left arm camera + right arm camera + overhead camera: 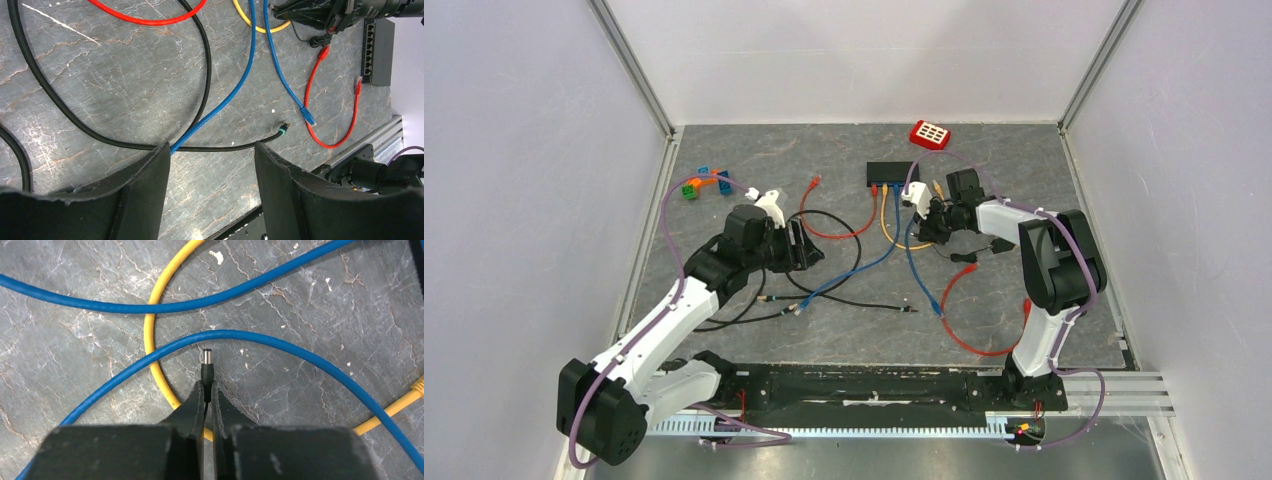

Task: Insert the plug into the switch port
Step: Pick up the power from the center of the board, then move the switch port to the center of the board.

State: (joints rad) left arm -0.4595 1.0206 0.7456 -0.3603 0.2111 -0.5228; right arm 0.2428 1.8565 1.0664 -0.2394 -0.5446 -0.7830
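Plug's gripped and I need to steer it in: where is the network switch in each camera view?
Top external: network switch at upper centre, cables running from its near face.
Left wrist: right edge, upper part, ports showing.
Right wrist: not in view.
Shared landmark: the yellow cable, in all three.

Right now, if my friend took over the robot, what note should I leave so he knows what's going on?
Left pincer: open, holding nothing, above a black cable on the table.
Right pincer: shut on the small black plug. The plug's metal tip points forward over a blue cable.
Switch: black box at the far side of the table, just beyond the right pincer, with coloured cables running into it.
Done: the plug is gripped.
Left: carry it to the switch's port and push it in.
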